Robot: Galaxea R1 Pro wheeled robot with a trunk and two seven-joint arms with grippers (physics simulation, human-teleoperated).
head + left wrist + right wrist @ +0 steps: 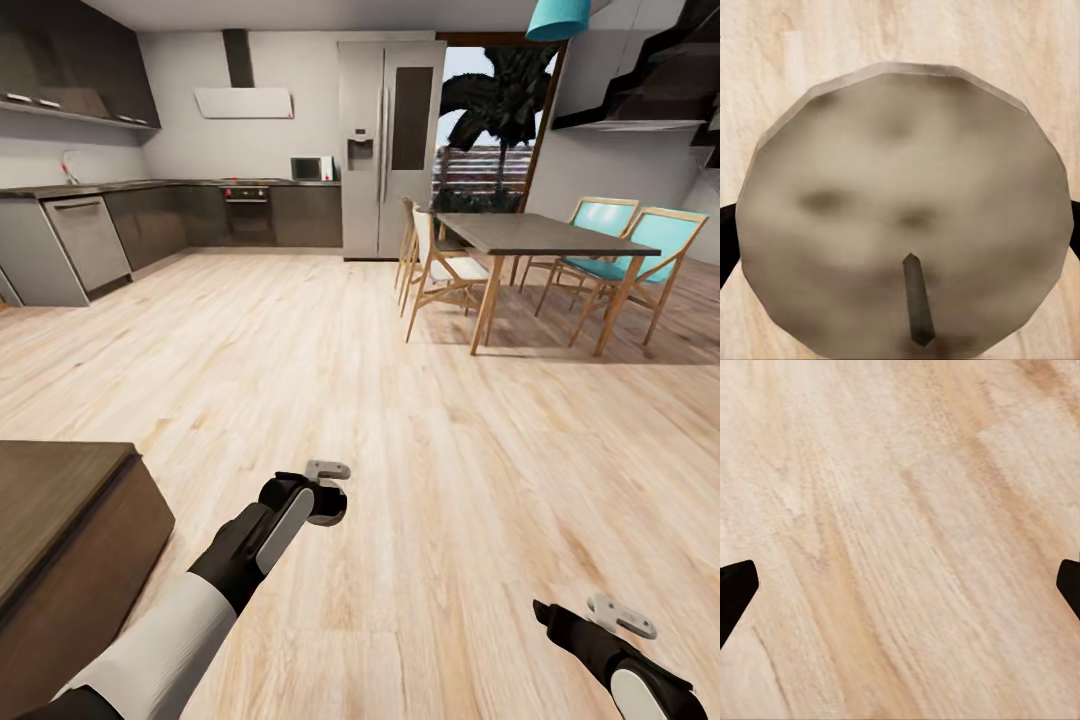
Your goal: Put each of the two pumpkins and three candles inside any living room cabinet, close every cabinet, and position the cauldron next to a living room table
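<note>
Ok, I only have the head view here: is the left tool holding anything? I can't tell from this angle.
Observer: Yes. The left wrist view shows a tan candle sitting between the fingers of the left tool, with its wick end facing the camera.
Operator: And the right tool?
Observer: Open, with nothing between its fingers. In its wrist view the two dark fingertips sit wide apart over bare wooden floor.
</note>
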